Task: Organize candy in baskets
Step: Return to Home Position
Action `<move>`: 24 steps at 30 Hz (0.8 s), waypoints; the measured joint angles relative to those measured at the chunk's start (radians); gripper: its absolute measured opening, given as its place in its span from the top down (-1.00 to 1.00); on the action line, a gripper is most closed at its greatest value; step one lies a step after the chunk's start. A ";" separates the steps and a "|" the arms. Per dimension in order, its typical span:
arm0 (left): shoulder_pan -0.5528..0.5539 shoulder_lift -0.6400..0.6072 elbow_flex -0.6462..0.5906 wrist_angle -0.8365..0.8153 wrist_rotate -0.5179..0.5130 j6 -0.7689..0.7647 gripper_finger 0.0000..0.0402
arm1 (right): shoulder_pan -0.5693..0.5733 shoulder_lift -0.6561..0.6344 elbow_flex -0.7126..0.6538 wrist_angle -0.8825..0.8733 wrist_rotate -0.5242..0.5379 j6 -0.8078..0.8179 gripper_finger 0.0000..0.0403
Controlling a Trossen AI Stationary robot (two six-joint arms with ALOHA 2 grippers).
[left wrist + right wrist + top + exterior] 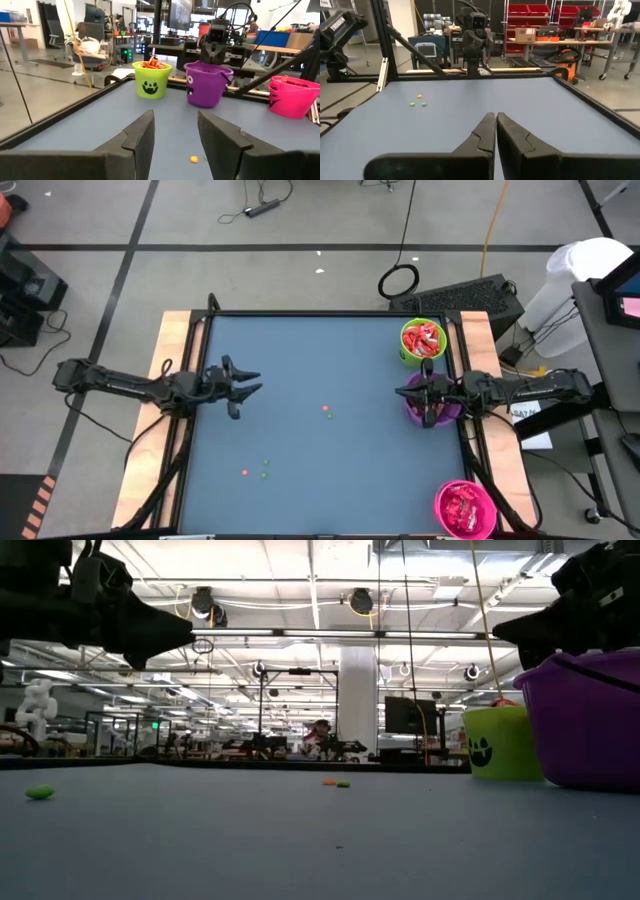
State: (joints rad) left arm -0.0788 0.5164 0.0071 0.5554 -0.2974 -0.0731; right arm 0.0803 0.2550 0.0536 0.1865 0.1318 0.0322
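Three baskets stand along the table's right side: a lime green basket (405,345) at the far end, a purple basket (412,412) in the middle, and a pink basket (465,508) at the near end. Red wrapped candy (424,337) fills the green basket, and more candy (462,504) lies in the pink one. My right gripper (398,391) hangs shut and level above the purple basket (206,84), pointing toward the table's middle and hiding part of its inside. My left gripper (257,382) hovers open at the table's left side, pointing right, with nothing between its fingers (142,137).
A few tiny round dots lie loose on the blue table top: one pair near the middle (325,410), others toward the near left (262,468). Wooden rails (170,360) border the table on the left and right. Open surface lies between the two grippers.
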 joint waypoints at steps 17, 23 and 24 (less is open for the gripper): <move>0.000 -0.255 0.000 -0.263 -0.054 0.003 0.22 | 0.000 -0.236 -0.040 -0.136 0.024 0.016 0.97; 0.000 -0.347 -0.001 -0.376 -0.044 0.000 0.22 | 0.000 -0.248 -0.039 -0.143 0.022 0.015 0.97; 0.000 -0.364 -0.001 -0.399 -0.044 0.000 0.22 | 0.000 -0.247 -0.039 -0.143 0.023 0.015 0.97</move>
State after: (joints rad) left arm -0.0788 0.1525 0.0063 0.1560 -0.3411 -0.0726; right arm 0.0799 0.0081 0.0147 0.0434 0.1547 0.0475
